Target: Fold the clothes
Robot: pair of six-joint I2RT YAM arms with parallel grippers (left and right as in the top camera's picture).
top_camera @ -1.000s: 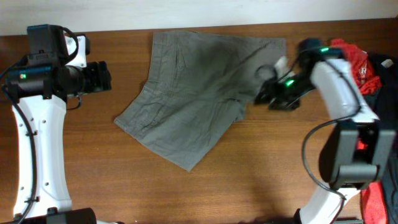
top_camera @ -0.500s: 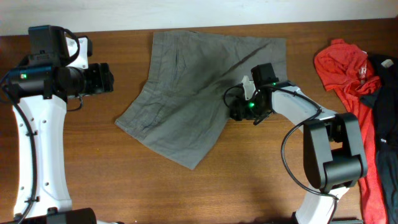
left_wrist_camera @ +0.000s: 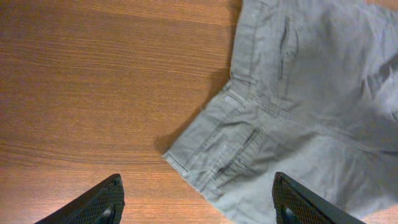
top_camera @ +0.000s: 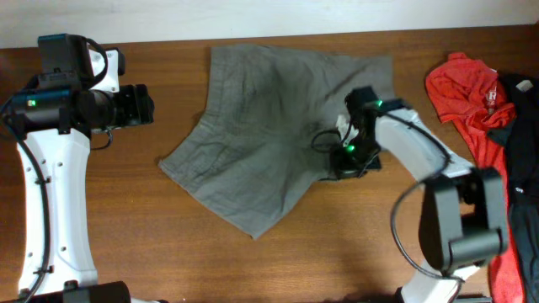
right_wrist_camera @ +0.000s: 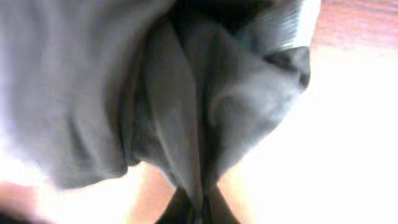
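Note:
The grey-khaki shorts [top_camera: 269,135] lie spread on the table's middle, waistband at the left. My right gripper [top_camera: 341,156] sits at their right hem, shut on a pinch of the fabric; in the right wrist view the gathered shorts cloth [right_wrist_camera: 205,112] runs down between the closed fingertips of the right gripper [right_wrist_camera: 202,211]. My left gripper [top_camera: 143,105] hovers left of the shorts, open and empty. In the left wrist view the left gripper [left_wrist_camera: 199,208] spans bare wood and a shorts corner [left_wrist_camera: 249,155]. A red T-shirt [top_camera: 467,93] and black garment [top_camera: 518,101] lie at the far right.
The wooden table [top_camera: 126,236] runs to a pale wall along the top edge. The red T-shirt and black garment pile reaches down the right edge, beside the right arm's base [top_camera: 459,227].
The right gripper has swung in from the shorts' right edge onto the hem and shut on the fabric, pulling it slightly right. The left arm has stayed still.

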